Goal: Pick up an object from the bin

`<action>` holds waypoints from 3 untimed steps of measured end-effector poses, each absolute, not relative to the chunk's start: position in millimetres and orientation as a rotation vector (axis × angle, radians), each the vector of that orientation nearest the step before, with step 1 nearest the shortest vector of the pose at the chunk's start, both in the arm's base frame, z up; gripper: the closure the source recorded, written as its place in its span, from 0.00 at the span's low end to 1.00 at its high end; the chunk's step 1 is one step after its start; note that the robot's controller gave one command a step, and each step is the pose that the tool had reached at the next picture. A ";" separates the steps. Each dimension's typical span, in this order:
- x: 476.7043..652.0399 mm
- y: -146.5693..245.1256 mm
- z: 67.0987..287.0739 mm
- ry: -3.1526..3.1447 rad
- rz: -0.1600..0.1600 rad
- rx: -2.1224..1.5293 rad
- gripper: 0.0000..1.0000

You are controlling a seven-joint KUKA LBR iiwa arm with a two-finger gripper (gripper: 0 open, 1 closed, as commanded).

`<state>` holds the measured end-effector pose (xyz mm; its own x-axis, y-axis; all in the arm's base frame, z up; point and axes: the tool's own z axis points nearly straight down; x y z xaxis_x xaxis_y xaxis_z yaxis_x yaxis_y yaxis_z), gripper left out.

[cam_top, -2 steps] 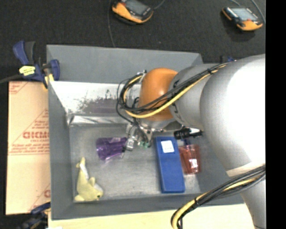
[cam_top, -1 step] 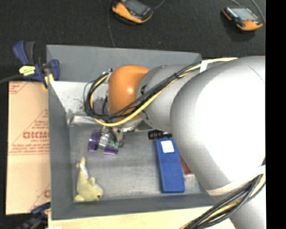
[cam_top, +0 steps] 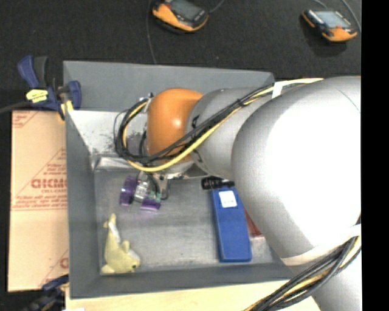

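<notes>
Grey metal bin [cam_top: 82, 200] on a black surface [cam_top: 91, 30], with two orange gadgets [cam_top: 180, 13] lying past its far edge. The gripper [cam_top: 153, 187] is down right at a small purple piece [cam_top: 137, 195] with a clear middle, on the bin floor toward the far left. Honestly can't tell if the gripper's clenched or loose. There's a yellow soft toy [cam_top: 120, 254] in the near left corner and a flat blue box [cam_top: 231, 228] toward the right edge.

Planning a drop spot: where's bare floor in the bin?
Largest free patch: bin floor between the yellow plush toy and the blue box, below the purple spool in view. Smaller strip left of the spool. Crowded: back, under the claw and arm.
</notes>
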<state>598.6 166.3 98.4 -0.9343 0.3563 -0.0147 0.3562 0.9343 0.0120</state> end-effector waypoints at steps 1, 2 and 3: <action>605.2 149.9 76.7 3.068 0.019 0.567 1.00; 616.5 137.0 73.2 3.061 0.024 0.570 1.00; 616.9 131.9 181.3 3.059 0.021 0.598 1.00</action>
